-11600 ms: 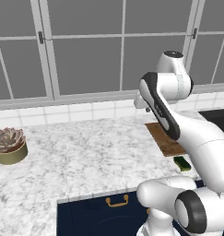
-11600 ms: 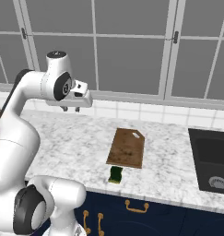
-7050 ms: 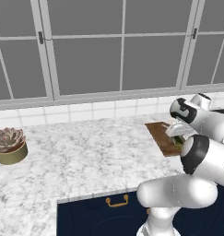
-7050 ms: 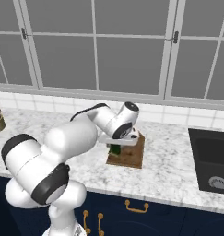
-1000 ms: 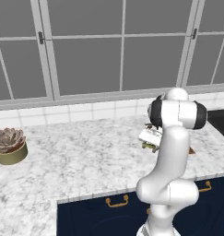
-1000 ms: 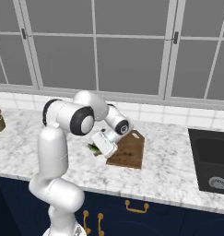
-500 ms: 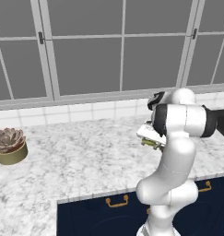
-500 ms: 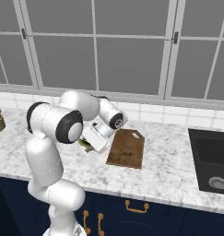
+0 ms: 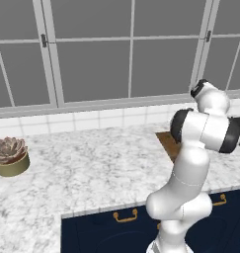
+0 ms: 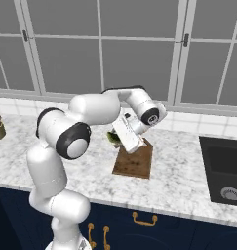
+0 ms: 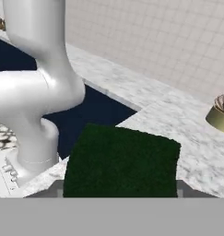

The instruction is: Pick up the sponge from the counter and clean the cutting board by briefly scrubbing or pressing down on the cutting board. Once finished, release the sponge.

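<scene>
On the counter (image 10: 178, 171), a broad marbled top over navy cabinets, the board (image 10: 134, 161) lies flat just left of the sink (image 10: 222, 171). The arm folds back over the board's far end, and the gripper (image 10: 114, 138) hangs above the board's left edge, tilted sideways toward the base and not down at the wood.

The sponge (image 11: 120, 161) sits between the fingers, pinched; in the hand view its dark green face covers the lower middle and the fingertips show on either side of it. It is off the counter and off the board, held in the air.

My judgement: the pick-up is done and the sponge is in carry; scrubbing has not begun. The next move calls for turning the wrist so the sponge faces down, bringing it over the middle of the board, lowering until it presses on the wood, a short rub, then spreading the fingers to let it go.

The right base view shows the board whole and a small green patch (image 10: 113, 137) at the hand. The left base view shows only a corner of the board (image 9: 167, 142) behind the elbow, but has the succulent pot (image 9: 10, 157) far left. The hand view looks back at the robot's body and the pot (image 11: 219, 116), giving the sponge's texture but nothing of the board.
</scene>
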You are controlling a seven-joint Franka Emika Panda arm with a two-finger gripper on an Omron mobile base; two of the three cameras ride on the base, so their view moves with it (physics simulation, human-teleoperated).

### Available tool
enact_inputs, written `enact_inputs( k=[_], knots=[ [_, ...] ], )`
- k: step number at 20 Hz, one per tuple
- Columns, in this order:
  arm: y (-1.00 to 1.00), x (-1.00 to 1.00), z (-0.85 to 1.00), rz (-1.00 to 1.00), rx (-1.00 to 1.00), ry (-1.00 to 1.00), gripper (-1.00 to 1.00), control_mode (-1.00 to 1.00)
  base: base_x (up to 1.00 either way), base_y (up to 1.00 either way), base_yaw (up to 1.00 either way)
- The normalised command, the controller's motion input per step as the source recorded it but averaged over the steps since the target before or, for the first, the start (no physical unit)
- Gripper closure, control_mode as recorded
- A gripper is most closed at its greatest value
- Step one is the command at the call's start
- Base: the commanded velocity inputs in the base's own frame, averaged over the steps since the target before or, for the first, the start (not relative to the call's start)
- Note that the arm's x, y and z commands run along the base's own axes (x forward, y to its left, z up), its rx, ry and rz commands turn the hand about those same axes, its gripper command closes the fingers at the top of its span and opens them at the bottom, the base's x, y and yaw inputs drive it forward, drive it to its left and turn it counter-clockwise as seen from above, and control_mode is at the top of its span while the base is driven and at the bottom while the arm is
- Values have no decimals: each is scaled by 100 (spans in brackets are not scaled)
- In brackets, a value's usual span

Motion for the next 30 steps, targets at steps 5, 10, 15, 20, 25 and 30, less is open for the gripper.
enact_inputs(
  k=[5, 10, 15, 20, 25, 30],
  knots=[
    [-80, 29, -55, -23, 0, -29, 100, -100, 0, 0, 0],
    [16, 53, -99, -1, -5, -31, 100, -100, 0, 0, 0],
    [23, 98, -65, 8, 0, 14, 100, -100, 0, 0, 0],
    [0, 50, -100, 7, 1, 28, 100, -100, 0, 0, 0],
    [42, -17, -100, 8, 4, 22, 100, -100, 0, 0, 0],
    [100, -100, -100, 17, 4, 16, 100, -100, 0, 0, 0]
  ],
)
